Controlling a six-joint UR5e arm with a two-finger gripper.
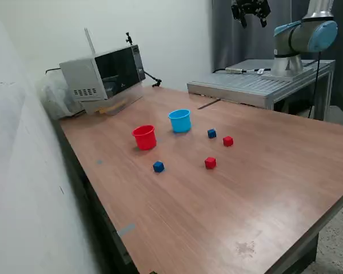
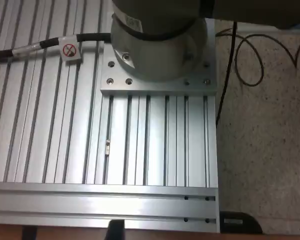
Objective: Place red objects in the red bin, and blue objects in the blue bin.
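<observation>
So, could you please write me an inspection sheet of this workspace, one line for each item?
Surface: wooden table, a small stain near the front edge.
Job's things: red cup and blue cup upright and apart; two blue cubes and two red cubes loose on the table, none in a cup.
Clutter: microwave-like box at the back.
Grippers: gripper raised high above the aluminium base, far from the cubes; open.
Cables: black cable on the floor beside the base; tagged cable across the base.
Surroundings: white wall, dark curtain.
</observation>
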